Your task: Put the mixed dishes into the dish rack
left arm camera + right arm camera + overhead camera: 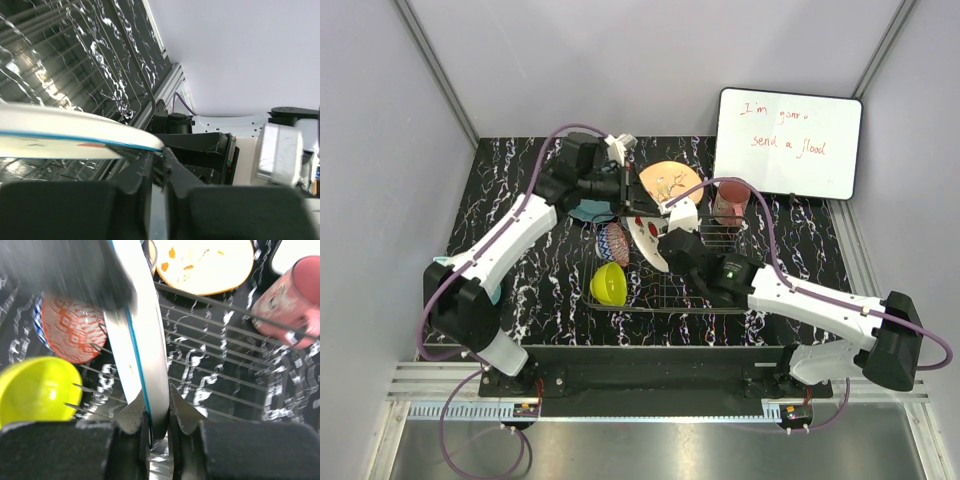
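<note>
**Right Gripper Holds One Plate Over the Rack**

The white red-speckled plate (644, 240) stands on edge, tilted, over the left part of the dish rack (705, 292), gripped at one point of its rim. In the right wrist view, the right gripper (157, 407) has its fingers drawn in to a narrow slot, pinching the plate's near rim along the thin blue line that runs around it. The left gripper (159, 156) is likewise nearly closed, its two dark fingers empty beside the plate's far rim, on the side toward the back of the rack.

The rack's wire grid shows below the plate in both wrist views. The small red-patterned bowl (67, 330) sits on edge at the rack's left end, just beside the plate. The yellow-green bowl (35, 387) is at the same end, nearer the arm bases, with prong tips showing in front of it. The reddish-brown cup (730, 201) stands at the rack's far right corner. The orange plate (670, 182) lies just beyond the rack's far side. The teal plate (588, 212) lies off the rack's far left corner, largely hidden beneath the left arm. A white board (788, 142) with red writing leans well behind the rack, to the right, on the black marbled table (520, 290).
</note>
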Motion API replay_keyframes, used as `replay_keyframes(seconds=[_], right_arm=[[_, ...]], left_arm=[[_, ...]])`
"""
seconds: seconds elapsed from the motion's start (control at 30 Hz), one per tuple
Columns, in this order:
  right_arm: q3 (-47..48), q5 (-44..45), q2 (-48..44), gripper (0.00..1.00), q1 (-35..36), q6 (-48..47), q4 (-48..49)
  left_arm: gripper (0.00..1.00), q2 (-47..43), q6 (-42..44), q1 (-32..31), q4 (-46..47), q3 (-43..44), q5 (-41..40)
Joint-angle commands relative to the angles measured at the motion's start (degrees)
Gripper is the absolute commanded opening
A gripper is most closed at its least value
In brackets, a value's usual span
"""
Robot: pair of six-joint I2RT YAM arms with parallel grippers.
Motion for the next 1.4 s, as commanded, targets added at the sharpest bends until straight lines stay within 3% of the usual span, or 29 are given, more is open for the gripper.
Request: replay_keyframes(seconds=[0.0,0.07,0.1,0.13,0.2,0.27,0.4,0.5,0.63,0.93,1.37], right_arm=[[0.82,3.78,-5.19,0.00,1.57,-15.53,2.65],[1.51,4.66,-5.46,0.00,1.48,-22.55,4.24],[1.69,4.66,-5.64,0.00,1.48,-24.49,5.90],[1.69,4.49,-5.72,0.00,1.56,-28.60,6.87],[2.31,4.22,-5.46,0.00,1.57,-32.05,8.71],[2.31,3.35,-5.37,0.00,1.57,-37.77,10.12],[-0.06,3.69,-5.72,0.00,1.48,-52.58,16.09],[-2.78,3.78,-5.73,0.00,1.57,-64.36,24.60],[-4.02,-1.04,-4.58,0.00,1.39,-73.81,28.85],[-4.72,-5.53,-3.79,0.00,1.04,-68.81,25.52],[-8.50,-7.90,-1.60,0.00,-0.28,-65.21,26.39]], left_arm=[[0.28,-2.44,1.49,9.62,4.01,6.48,2.87],[0.43,-1.82,0.96,14.28,2.53,8.76,7.87],[0.63,-1.65,0.87,17.26,2.00,9.30,11.37],[0.74,-1.30,0.87,18.76,0.95,9.65,13.15],[0.81,-1.29,2.71,23.06,-1.16,10.79,15.97],[0.99,-2.61,5.16,25.71,-2.66,10.88,16.77],[0.99,-5.07,7.02,33.26,-3.02,8.34,19.05],[0.99,-7.00,10.35,36.61,-4.76,4.56,19.58],[0.99,-7.53,17.72,39.43,-8.20,1.05,18.18],[0.99,-7.01,24.95,42.33,-12.42,-2.47,14.57],[0.99,-7.09,22.32,42.42,-9.35,-4.06,13.78]])
